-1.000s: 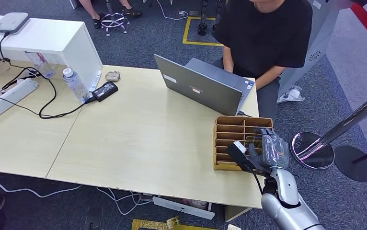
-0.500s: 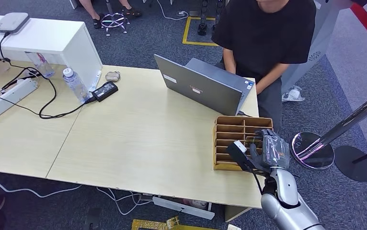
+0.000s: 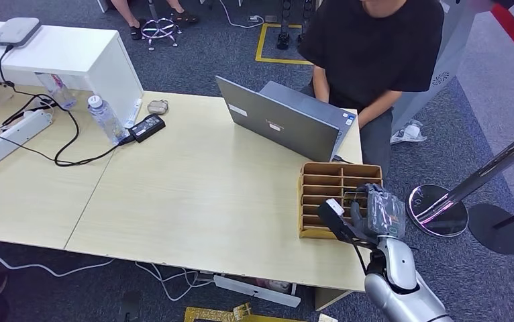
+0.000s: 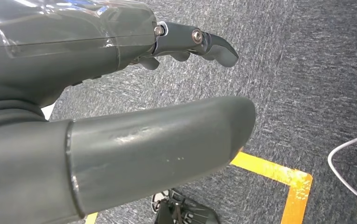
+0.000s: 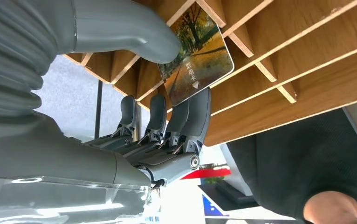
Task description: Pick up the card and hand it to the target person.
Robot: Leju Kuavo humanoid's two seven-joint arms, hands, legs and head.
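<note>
A wooden slotted card rack [image 3: 321, 181] stands at the table's right front corner. My right hand [image 3: 375, 215] is at the rack's near right side. In the right wrist view that hand [image 5: 97, 154] pinches a card [image 5: 197, 58] printed with autumn trees, thumb on its face and fingers [image 5: 197, 109] behind it, the card's far end still between the rack's wooden dividers [image 5: 279, 51]. A person in a black shirt [image 3: 372, 47] sits behind the table at an open grey laptop [image 3: 281, 124]. My left hand [image 4: 120, 116] hangs over grey carpet with fingers apart, holding nothing.
A water bottle [image 3: 105, 117], a black power adapter [image 3: 147, 126] and a white power strip [image 3: 9, 137] with cables lie on the table's left part. A white shelf [image 3: 66, 50] stands at the far left. A stanchion base [image 3: 437, 209] sits on the floor to the right.
My right hand has shifted slightly toward me at the rack, still on the card. The person has moved a little in the seat.
</note>
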